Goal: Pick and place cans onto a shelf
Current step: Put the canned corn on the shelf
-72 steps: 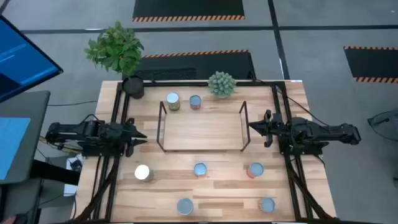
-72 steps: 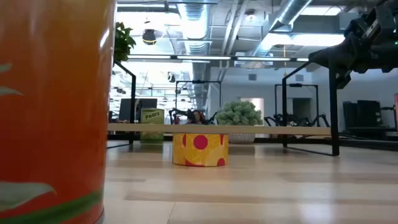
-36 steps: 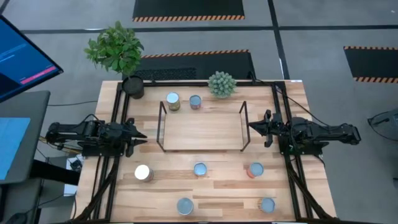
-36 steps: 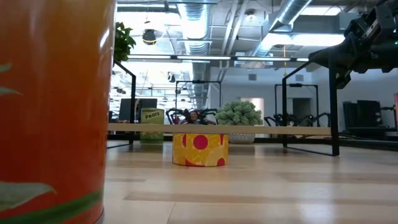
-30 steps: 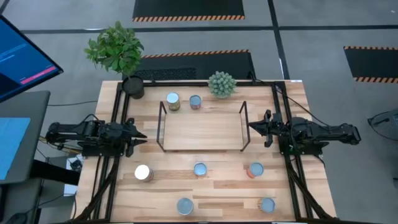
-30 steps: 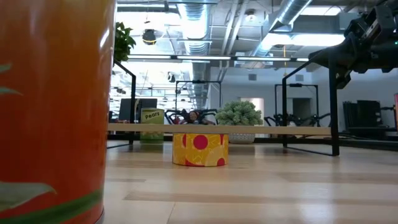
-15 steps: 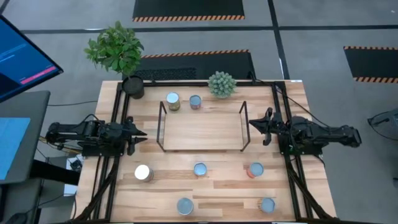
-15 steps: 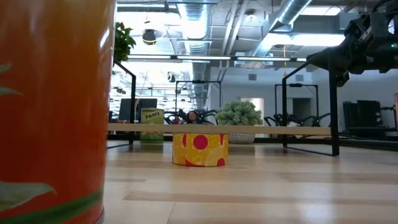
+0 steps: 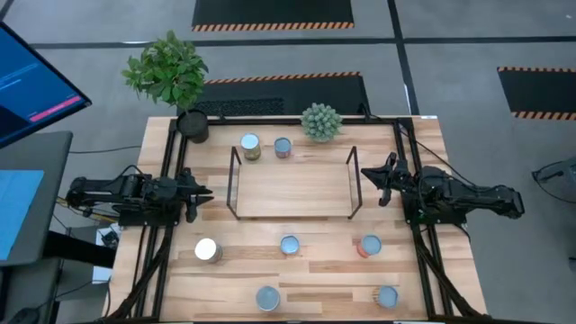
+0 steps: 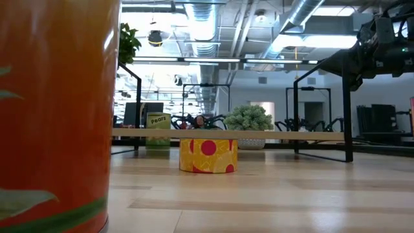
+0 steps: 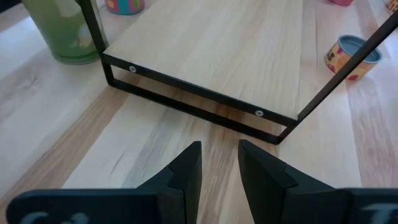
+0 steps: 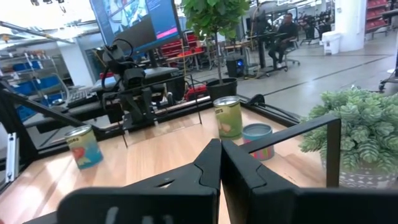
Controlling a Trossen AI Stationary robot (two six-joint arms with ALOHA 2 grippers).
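Nearest the front edge of the plank table (image 9: 225, 301), two round tins with silver-blue tops, the front-left can (image 9: 267, 298) and the front-right can (image 9: 387, 296), stand well apart. One row back stand the white-topped can (image 9: 206, 250), the middle can (image 9: 289, 245) and the red-sided can (image 9: 369, 246).

Beyond them, at mid-table, the shelf (image 9: 292, 184) is a low rectangular board of pale, smooth wood with thin black wire frames at its two short ends; nothing stands on it. The left gripper (image 9: 206, 192) hovers off the shelf's left end, its two dark, wedge-shaped fingers (image 11: 186, 171) parted by a narrow gap and holding nothing. The right gripper (image 9: 364, 173) hovers at the right end, its fingers (image 12: 210, 163) pressed together and empty.

Behind the shelf stand the tall green can (image 9: 250, 146) with its cream top and the short can (image 9: 283, 148), just beside each other. Farther back sit a bushy pale-green plant (image 9: 320, 121) and a leafy plant in a black pot (image 9: 193, 125) at the table's far corner.
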